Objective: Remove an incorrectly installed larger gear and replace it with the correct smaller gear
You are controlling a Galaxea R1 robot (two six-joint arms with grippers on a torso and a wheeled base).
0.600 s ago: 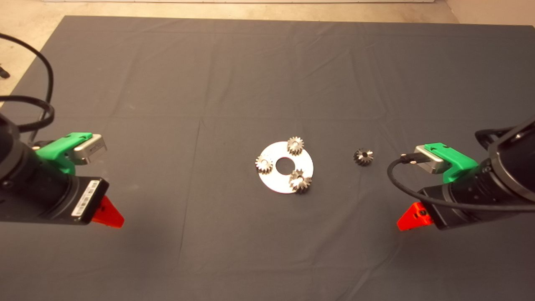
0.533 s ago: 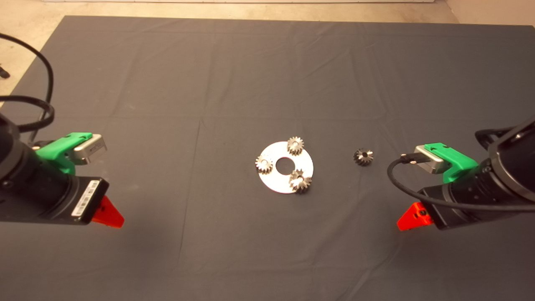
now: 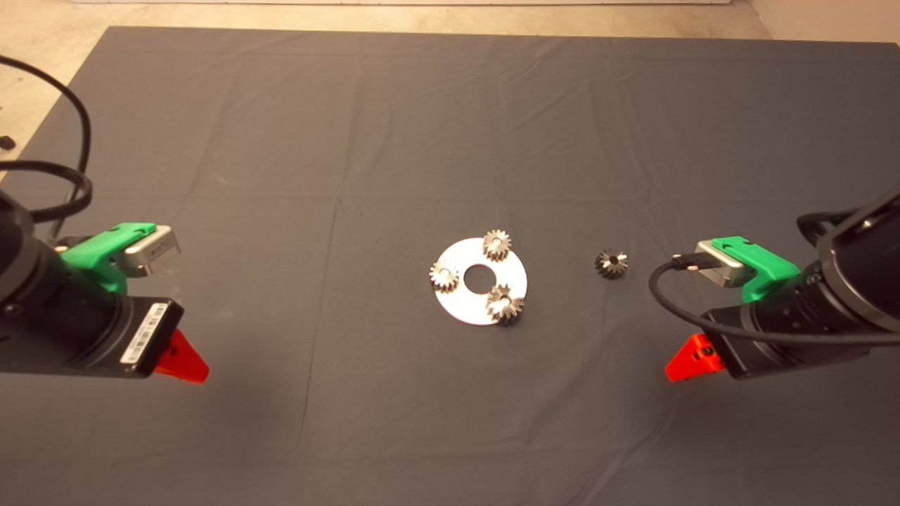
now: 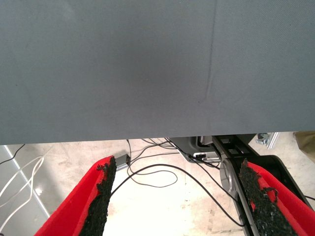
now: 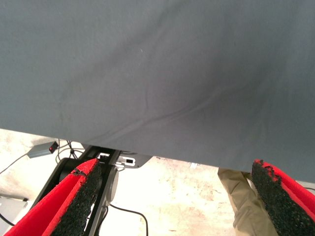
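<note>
Two black robot arms, each trailing black cables, carried black claws with red fingers and black pads.

No text, brand or number can be read anywhere. The only label in sight is a white sticker on the end of the left arm's black wrist in the head view; it carries dark barcode-like marks and some print, all too small to make out. The gears, the metal disc, the mat and both wrist views show no writing.
</note>
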